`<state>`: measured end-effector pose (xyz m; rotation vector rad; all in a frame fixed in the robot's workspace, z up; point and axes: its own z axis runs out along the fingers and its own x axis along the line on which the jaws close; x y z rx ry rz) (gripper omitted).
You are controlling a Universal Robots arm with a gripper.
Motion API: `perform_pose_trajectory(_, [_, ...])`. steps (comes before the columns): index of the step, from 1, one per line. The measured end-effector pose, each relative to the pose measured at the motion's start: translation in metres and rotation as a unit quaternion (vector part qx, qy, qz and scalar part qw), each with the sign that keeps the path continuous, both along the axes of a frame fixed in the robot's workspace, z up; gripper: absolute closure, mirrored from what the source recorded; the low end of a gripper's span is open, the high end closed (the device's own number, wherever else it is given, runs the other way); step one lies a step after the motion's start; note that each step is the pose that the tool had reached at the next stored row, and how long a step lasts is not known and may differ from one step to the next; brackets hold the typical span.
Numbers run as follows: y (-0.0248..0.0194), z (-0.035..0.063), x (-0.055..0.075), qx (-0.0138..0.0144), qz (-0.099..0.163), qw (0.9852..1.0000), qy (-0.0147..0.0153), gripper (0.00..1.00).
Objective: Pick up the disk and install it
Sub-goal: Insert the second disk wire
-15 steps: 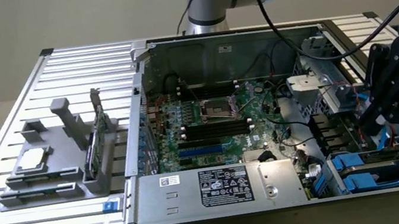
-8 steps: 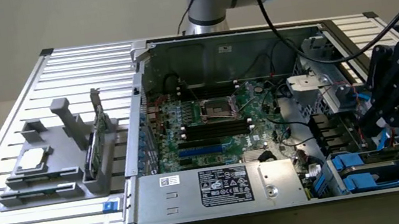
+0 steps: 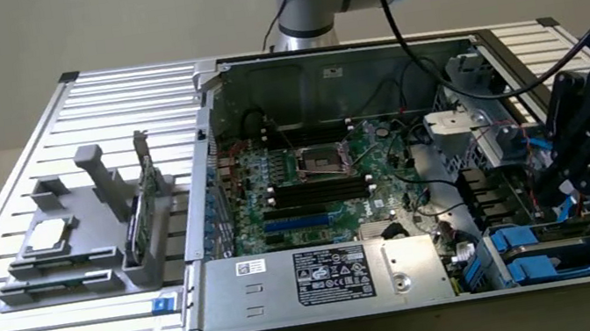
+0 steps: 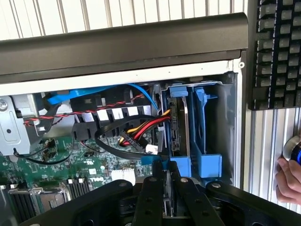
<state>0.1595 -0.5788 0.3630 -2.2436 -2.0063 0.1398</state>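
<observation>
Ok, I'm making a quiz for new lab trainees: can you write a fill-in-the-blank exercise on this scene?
1. The disk stands edge-on in a carrier of ___ plastic.
2. The gripper hangs over the computer case at the exterior view's ___ side.
3. The motherboard inside the case is ___ in colour.
4. The black thing with rows of keys beside the case is a ___.

Missing words: blue; right; green; keyboard.

The pincer [image 3: 583, 186] carries the white word "ROBOTIQ" along its black body, above the open computer case [image 3: 314, 60]. The white-and-black label on the power supply [image 3: 331, 280] inside that case is too small to read.
</observation>
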Motion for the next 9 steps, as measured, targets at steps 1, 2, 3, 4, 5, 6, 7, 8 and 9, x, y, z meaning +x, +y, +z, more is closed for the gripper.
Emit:
perform_pose_trajectory(1, [-0.0004, -0.0002, 0.0002, 0.0001, 0.001, 1.0, 0.0, 0.84])
perform_pose_trajectory(2, [-0.0009, -0.0004, 0.0004, 0.0001, 0.003, 1.0, 0.0, 0.84])
perform_pose_trajectory(3, [-0.0012, -0.0008, 0.0005, 0.0002, 0.005, 1.0, 0.0, 0.84])
perform_pose_trajectory(4, [-0.0015, -0.001, 0.0005, 0.0002, 0.007, 1.0, -0.0001, 0.84])
perform_pose_trajectory(5, [-0.0019, -0.0013, 0.0006, 0.0002, 0.009, 1.0, -0.0004, 0.84])
perform_pose_trajectory(6, [-0.0024, -0.0015, 0.0007, 0.0, 0.011, 0.9999, -0.0007, 0.84])
perform_pose_trajectory(7, [-0.003, -0.0018, 0.0006, 0.0, 0.013, 0.9999, -0.0009, 0.84])
perform_pose_trajectory(8, [-0.0035, -0.0022, 0.0006, 0.0, 0.016, 0.9999, -0.0011, 0.84])
perform_pose_trajectory(9, [-0.004, -0.0026, 0.0006, 0.0001, 0.018, 0.9998, -0.0013, 0.84])
